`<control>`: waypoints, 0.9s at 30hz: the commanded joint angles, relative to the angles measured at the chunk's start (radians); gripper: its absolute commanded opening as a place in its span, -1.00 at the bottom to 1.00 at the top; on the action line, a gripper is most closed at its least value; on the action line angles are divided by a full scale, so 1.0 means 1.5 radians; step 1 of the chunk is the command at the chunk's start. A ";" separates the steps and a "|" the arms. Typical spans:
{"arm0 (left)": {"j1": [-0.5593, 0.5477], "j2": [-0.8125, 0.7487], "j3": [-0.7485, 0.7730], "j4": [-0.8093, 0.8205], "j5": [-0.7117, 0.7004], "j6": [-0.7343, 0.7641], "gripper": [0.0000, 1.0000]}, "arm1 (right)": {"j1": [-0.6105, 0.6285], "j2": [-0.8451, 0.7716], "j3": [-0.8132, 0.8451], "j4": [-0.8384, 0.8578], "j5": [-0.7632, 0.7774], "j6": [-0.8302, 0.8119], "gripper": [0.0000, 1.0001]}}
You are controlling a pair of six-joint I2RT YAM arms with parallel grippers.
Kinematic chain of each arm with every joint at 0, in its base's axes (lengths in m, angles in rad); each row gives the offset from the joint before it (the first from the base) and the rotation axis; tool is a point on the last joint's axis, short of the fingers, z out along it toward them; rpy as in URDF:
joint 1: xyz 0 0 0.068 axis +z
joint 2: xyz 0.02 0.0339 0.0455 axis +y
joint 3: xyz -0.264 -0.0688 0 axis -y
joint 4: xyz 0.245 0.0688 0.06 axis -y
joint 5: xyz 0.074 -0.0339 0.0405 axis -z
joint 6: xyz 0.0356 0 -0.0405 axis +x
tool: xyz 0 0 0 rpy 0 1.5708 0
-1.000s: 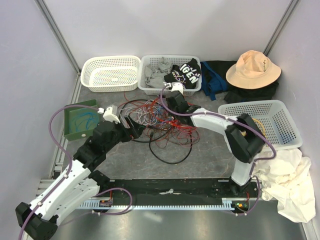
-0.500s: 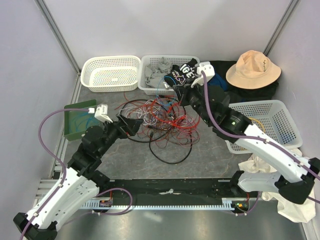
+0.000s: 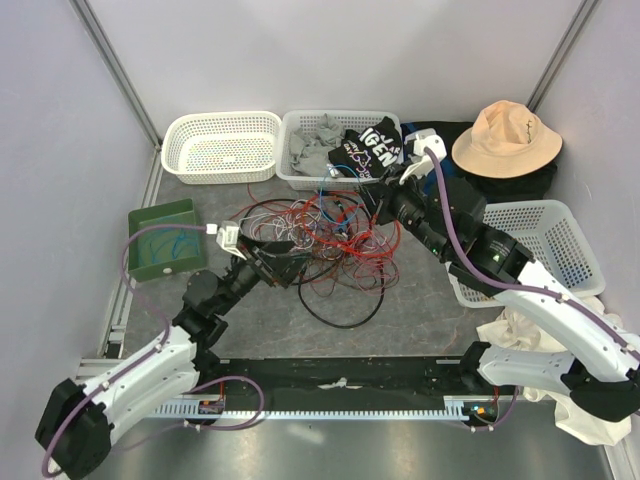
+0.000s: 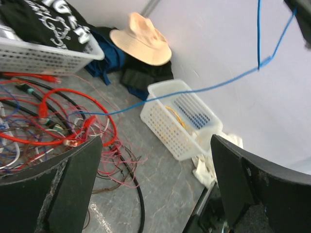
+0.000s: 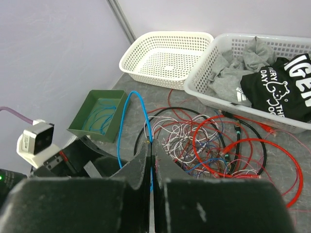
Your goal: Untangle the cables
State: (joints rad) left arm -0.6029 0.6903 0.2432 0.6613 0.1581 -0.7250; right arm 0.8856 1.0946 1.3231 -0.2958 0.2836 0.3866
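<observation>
Tangle of cables (image 3: pixel 330 250) in red, white, black and blue, single blue strand (image 4: pixel 258 39), dark green tray (image 3: pixel 165 208) at nine o'clock, white lattice basket (image 3: pixel 220 118) at eleven o'clock, black shirt (image 3: pixel 375 148) with white lettering, tan hat (image 3: pixel 505 135) at one o'clock, mottled grey table (image 3: pixel 420 320)

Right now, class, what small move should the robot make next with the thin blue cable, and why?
Probably draw the shut right gripper higher and away: it pinches the thin blue cable, which runs stretched back into the red-and-white tangle of cables, and the left gripper stands open, holding nothing.
</observation>
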 commanded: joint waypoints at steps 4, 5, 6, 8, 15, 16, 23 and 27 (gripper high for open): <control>-0.099 0.045 -0.004 0.216 0.001 0.181 0.99 | 0.001 0.009 0.078 -0.027 -0.052 0.038 -1.00; -0.119 0.065 -0.002 0.223 -0.020 0.199 0.99 | 0.001 0.016 0.083 -0.029 -0.063 0.046 -1.00; -0.129 0.080 0.007 0.223 -0.030 0.215 0.99 | 0.001 0.019 0.089 -0.030 -0.070 0.050 -1.00; -0.139 0.130 0.020 0.241 -0.042 0.248 0.99 | 0.001 0.027 0.105 -0.030 -0.094 0.060 -1.00; -0.141 0.296 0.039 0.391 -0.086 0.292 0.99 | 0.001 0.035 0.143 -0.059 -0.119 0.066 -1.00; -0.140 0.311 0.046 0.404 -0.089 0.300 0.99 | 0.001 0.034 0.148 -0.061 -0.120 0.066 -1.00; -0.141 0.384 0.101 0.464 -0.085 0.312 0.87 | 0.001 0.034 0.158 -0.088 -0.109 0.059 -1.00; -0.141 0.367 0.098 0.465 -0.077 0.305 0.73 | 0.001 0.029 0.150 -0.090 -0.096 0.053 -1.00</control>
State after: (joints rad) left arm -0.8093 1.2633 0.3641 1.2552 0.0521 -0.3145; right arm 0.8856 1.1507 1.5192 -0.4206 0.1284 0.4747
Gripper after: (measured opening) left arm 0.893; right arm 0.007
